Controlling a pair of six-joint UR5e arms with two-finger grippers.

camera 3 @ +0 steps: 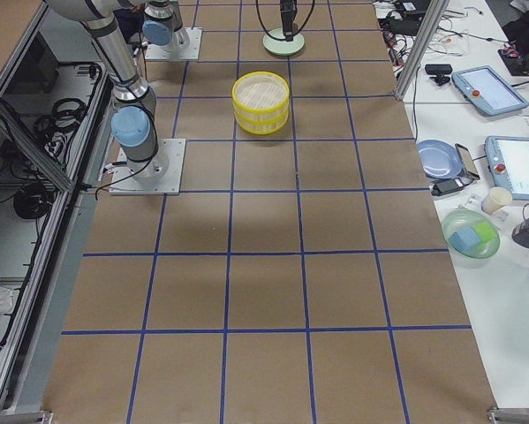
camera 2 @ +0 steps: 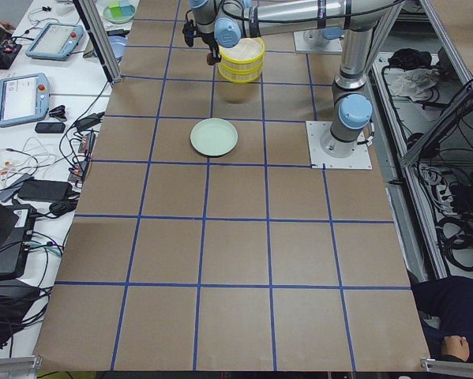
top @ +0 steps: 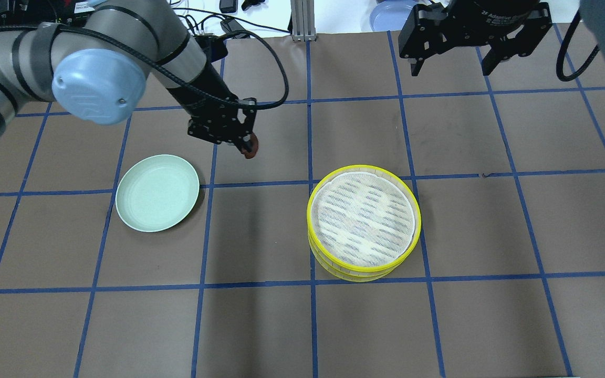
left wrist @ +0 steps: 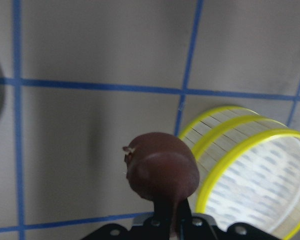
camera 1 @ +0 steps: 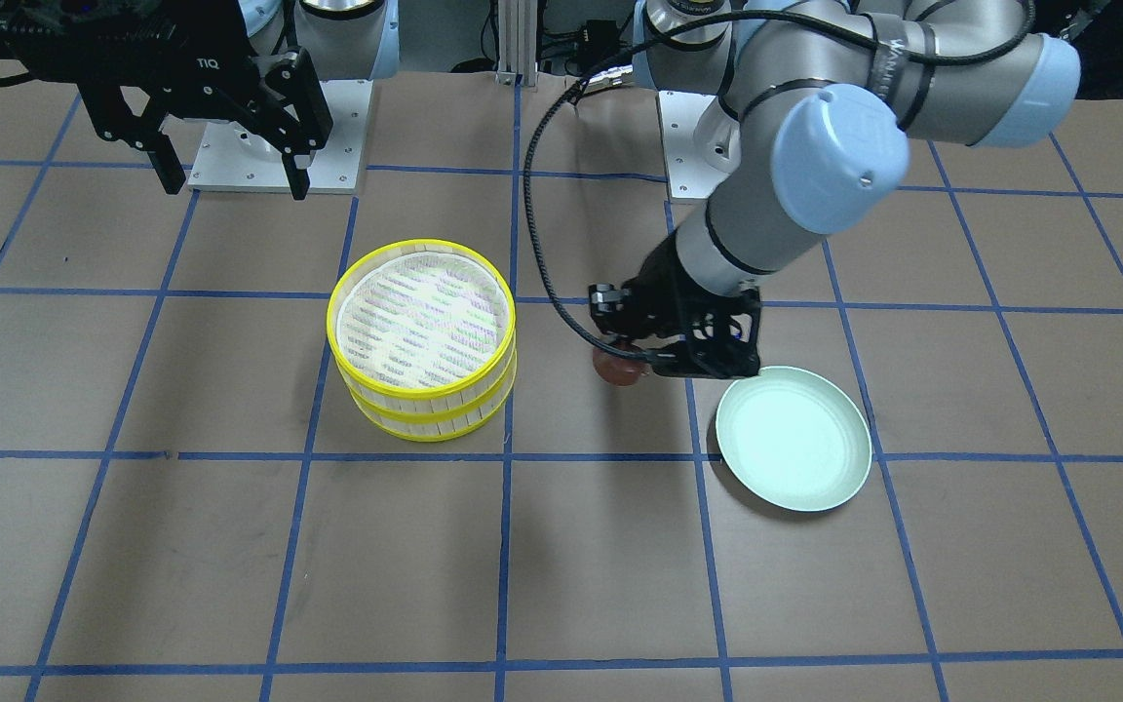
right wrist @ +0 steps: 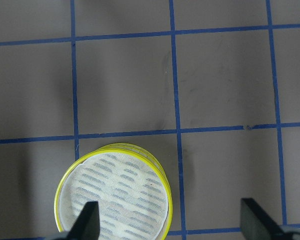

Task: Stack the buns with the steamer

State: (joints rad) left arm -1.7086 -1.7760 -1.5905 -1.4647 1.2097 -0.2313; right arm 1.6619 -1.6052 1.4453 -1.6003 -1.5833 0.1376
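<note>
left gripper (top: 246,145) pinching brown bun (left wrist: 162,167): carry it level over steamer (camera 1: 422,402) centre, lower close before releasing; right gripper (camera 1: 235,183) spread, idle.

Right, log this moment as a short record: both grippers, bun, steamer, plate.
left gripper: shut on the dark reddish-brown rounded bun
bun position: held off the table, between plate and steamer
right gripper: open, holding nothing
yellow-rimmed round steamer: two stacked tiers, top tier empty
pale green round plate: empty, flat on the table
other buns: none in view
</note>
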